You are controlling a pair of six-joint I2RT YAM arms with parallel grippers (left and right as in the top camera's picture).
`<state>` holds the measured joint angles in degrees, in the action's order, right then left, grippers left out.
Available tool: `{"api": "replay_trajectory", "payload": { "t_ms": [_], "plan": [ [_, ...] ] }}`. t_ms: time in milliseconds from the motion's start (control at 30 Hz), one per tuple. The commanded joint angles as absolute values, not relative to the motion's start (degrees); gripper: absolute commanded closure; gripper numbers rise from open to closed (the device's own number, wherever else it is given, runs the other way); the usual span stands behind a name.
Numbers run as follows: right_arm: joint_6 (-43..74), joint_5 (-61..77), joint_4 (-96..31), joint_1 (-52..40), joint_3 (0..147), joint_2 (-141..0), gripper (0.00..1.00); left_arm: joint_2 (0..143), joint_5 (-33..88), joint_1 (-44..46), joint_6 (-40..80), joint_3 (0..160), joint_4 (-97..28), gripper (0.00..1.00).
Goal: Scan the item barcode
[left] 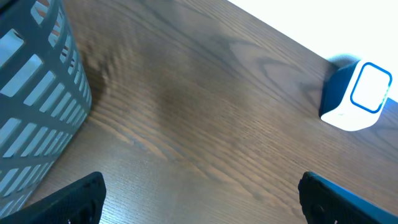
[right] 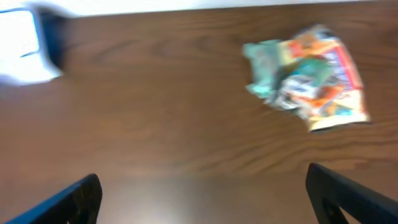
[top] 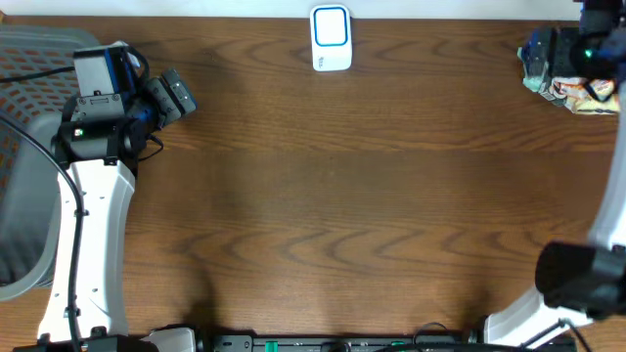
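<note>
**Crumpled packet (right: 308,78) lying loose on the table (top: 323,196), upper right of the right wrist frame; both grippers empty.**

The packet looks light, thin and crinkly, probably a plastic or foil film that will crush and slide rather than resist. A pinch across a bunched edge seems the safest hold, since it leaves a printed face flat to turn toward the scanner (top: 331,37). The scanner stands at the top centre of the overhead frame, well apart from the packet. The right gripper (right: 202,177) has its fingers spread wide with nothing between them. The left gripper (left: 199,183), near the basket (left: 37,93), is likewise spread and empty. The packet's print is orange, green and white but too blurred to read, and no brand or barcode shows. The scanner bears only a blue outline.
</note>
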<state>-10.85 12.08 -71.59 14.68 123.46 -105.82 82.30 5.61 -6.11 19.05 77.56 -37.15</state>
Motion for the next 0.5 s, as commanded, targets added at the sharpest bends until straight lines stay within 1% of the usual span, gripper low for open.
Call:
{"api": "replay_trajectory", "payload": {
  "t_ms": [0,267,467],
  "plan": [
    [-18.4,26.8,-75.3,14.8,123.3,-104.0,0.01,82.3,4.8,-6.2,18.9,77.8,-37.3,0.02],
    [-18.2,26.5,-80.3,14.8,122.1,-98.8,0.01,82.3,4.8,-6.2,18.9,77.8,-37.3,0.03],
    [-13.6,24.9,-77.5,14.8,117.6,-93.9,0.01,82.3,4.8,-6.2,18.9,77.8,-37.3,0.02]
  ]
}}
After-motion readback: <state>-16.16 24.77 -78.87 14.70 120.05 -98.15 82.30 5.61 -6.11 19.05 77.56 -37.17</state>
